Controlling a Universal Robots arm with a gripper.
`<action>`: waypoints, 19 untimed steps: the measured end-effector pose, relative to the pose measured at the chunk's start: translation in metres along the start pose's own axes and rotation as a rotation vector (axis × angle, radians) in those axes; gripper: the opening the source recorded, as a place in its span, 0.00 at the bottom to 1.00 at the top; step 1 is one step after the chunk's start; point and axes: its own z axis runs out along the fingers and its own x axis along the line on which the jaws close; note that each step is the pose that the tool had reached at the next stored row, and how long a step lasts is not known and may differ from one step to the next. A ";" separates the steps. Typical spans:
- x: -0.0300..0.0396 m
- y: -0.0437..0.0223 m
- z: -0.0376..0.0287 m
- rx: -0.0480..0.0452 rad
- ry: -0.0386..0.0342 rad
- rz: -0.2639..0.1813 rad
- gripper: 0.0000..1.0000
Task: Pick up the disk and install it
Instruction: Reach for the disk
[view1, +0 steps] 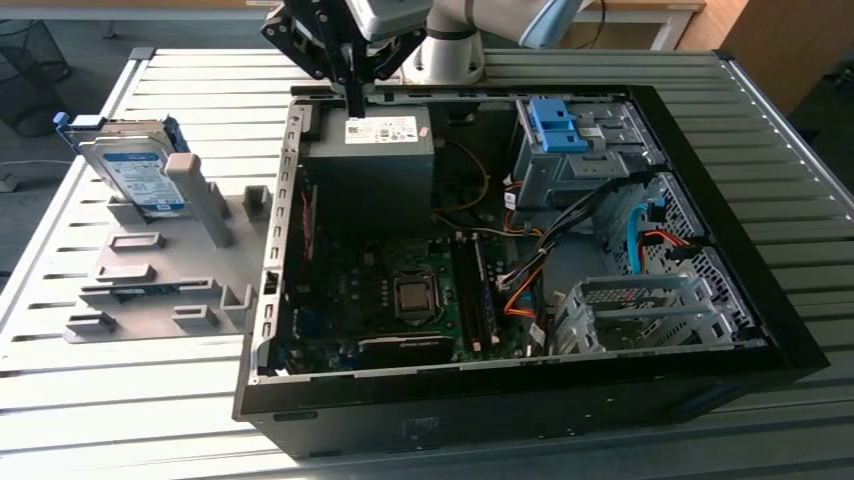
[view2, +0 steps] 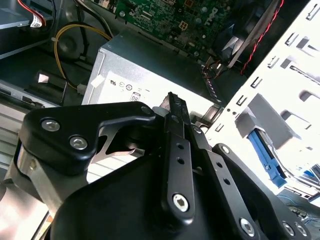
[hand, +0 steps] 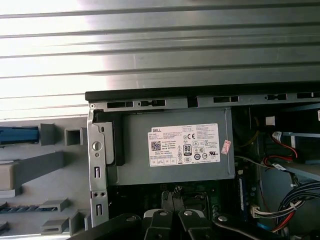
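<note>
Your disk (view1: 134, 165) stands on edge in a grey fixture (view1: 160, 290) on the table (view1: 80, 400). It is outside the case (view1: 747, 330), well apart from the pincer (view1: 355, 98), toward the exterior view's left of it. The label faces the exterior camera and the blue carrier frames it. In the first wrist view, a blue strip on the fixture may be that carrier's edge, though you cannot be sure from that angle.

Your pincer has hold of nothing. Its fingers are pressed together into one thin black bar with no gap between them, as you can see in the second wrist view.

The pincer points down at the power supply (view1: 374, 170), with its tip just over the rear edge beside the white sticker. You cannot tell whether the tip touches the metal.

Past the power supply from the pincer lies the green board (view1: 400, 290). The blue latch piece (view1: 554, 125) sits well apart from the pincer, toward the exterior view's right. The silver cage (view1: 641, 310) is well apart from it, at the far corner of the case.
</note>
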 end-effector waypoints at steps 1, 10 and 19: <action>0.0001 0.0000 0.0000 0.0000 0.0000 0.000 0.11; 0.0023 -0.0002 0.0000 0.0000 0.0000 0.000 0.11; 0.0052 -0.0004 -0.0001 0.0001 0.0000 0.000 0.11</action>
